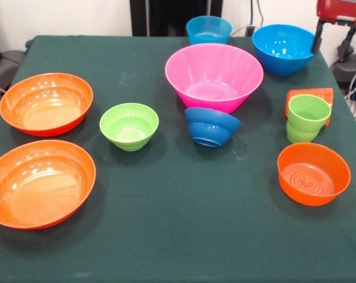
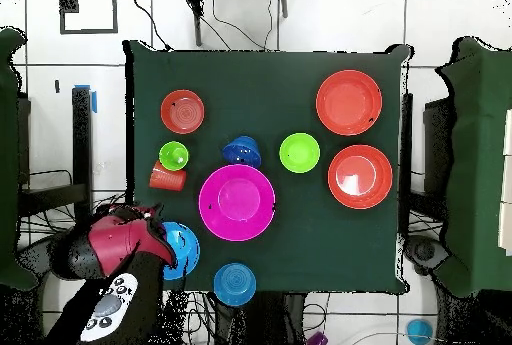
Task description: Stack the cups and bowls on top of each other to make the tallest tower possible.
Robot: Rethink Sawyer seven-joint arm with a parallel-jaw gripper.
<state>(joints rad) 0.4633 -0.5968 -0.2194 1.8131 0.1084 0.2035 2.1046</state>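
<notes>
While the red and black arm (image 2: 118, 246) sits drawn back at the lower left of the overhead view and the upper right corner of the front view, its claw is spread wide.

On the dark green cloth-covered table (image 1: 178, 236), the big glossy pink plastic bowl (image 1: 214, 75) stands upright at upper centre of the front view, resting directly on the cloth rather than nested in another bowl. Just in front of it, touching or nearly touching, the small dark blue bowl (image 1: 212, 125) lies tilted. Left of that stands the small lime green bowl (image 1: 129, 125). Two wide shallow orange bowls occupy the left side, one at mid left (image 1: 46, 104) and one at lower left (image 1: 40, 182), close together. A smaller orange bowl (image 1: 313, 173) sits at lower right.

Above it, the lime green tumbler with a stepped base (image 1: 307, 118) stands upright, and the orange tumbler (image 1: 310, 95) lies on its side just behind it. Two sky blue bowls stand along the top edge, one at upper centre (image 1: 208, 29) and a larger one at upper right (image 1: 283, 48). Every piece stands singly.
</notes>
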